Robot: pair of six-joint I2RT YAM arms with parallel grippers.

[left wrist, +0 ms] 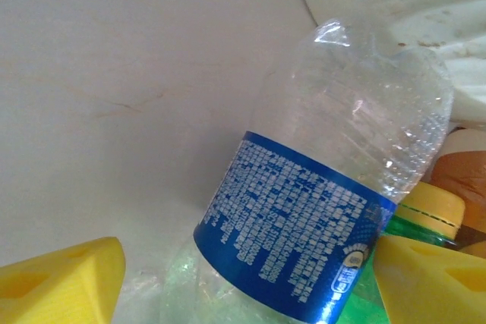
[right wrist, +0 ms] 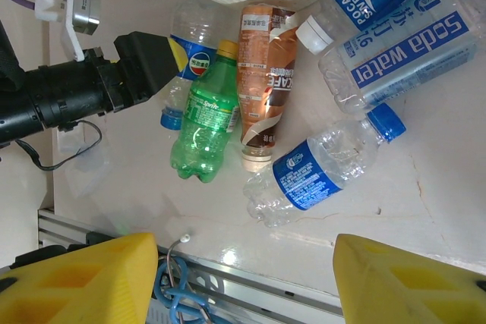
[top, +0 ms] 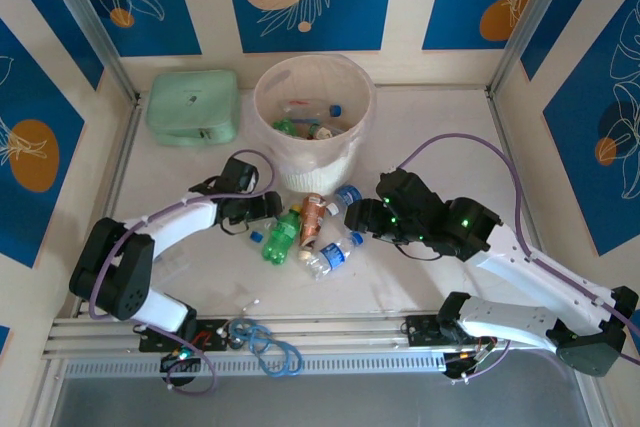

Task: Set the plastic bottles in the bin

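The bin (top: 262,97) stands at the back centre with several plastic bottles (top: 305,128) inside. In front of it lie a green bottle (top: 283,237), a brown-labelled one (top: 313,219) and clear blue-labelled ones (top: 335,254). My left gripper (top: 268,209) is low at the pile's left side. Its yellow fingers (left wrist: 61,282) stand open on either side of a clear blue-labelled bottle (left wrist: 304,240), the left finger apart from it. My right gripper (right wrist: 247,263) hovers open above the table just short of a clear blue-capped bottle (right wrist: 319,176), with nothing between its fingers.
A mint-green case (top: 193,107) sits left of the bin. Two more blue-labelled bottles (right wrist: 402,47) lie by the bin's foot. A metal rail with a blue cable (top: 270,347) runs along the near edge. Patterned walls close in the back and sides.
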